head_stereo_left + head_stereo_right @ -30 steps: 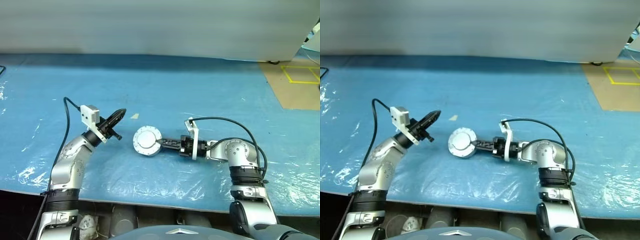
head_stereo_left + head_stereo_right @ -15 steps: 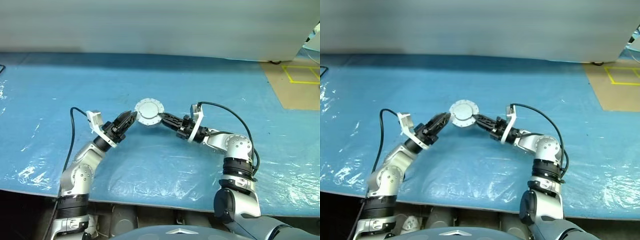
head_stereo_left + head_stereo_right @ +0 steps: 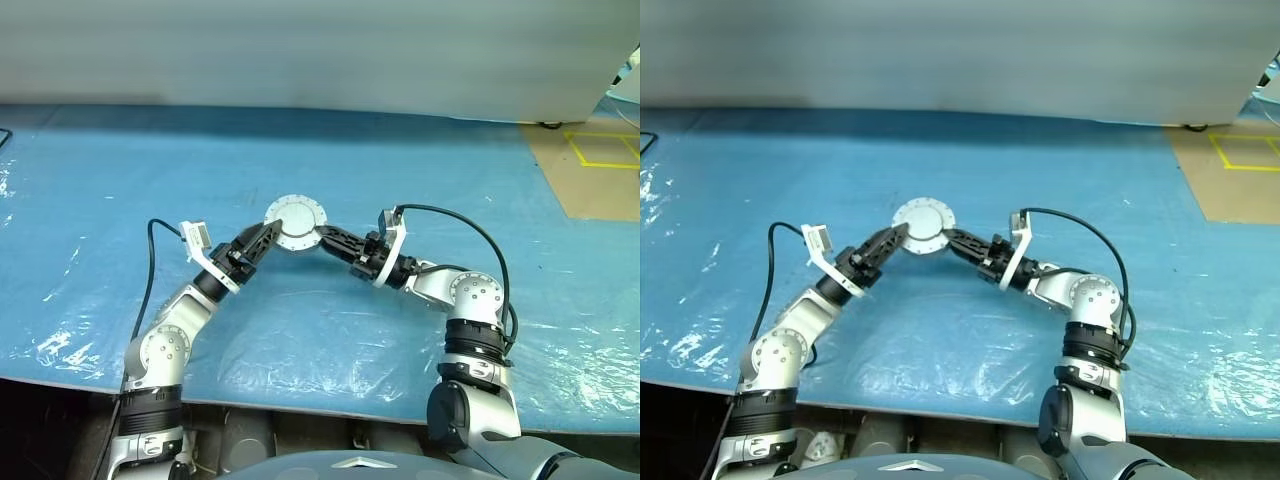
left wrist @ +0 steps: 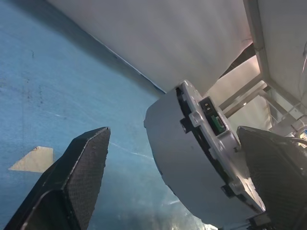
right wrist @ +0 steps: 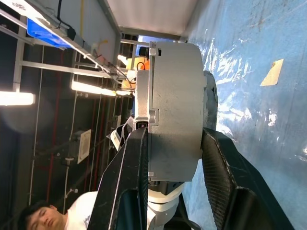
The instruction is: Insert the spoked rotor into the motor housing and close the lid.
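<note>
The motor housing [image 3: 295, 222], a round silver drum with its lid on, is held up in the air above the blue sheet [image 3: 420, 170], between my two arms. My right gripper [image 3: 322, 237] pinches it across its thickness, one finger on each flat face. My left gripper [image 3: 266, 238] has its fingers spread wide on either side of the drum's opposite edge, not visibly touching it. A small tan scrap [image 4: 31, 159] lies on the sheet.
</note>
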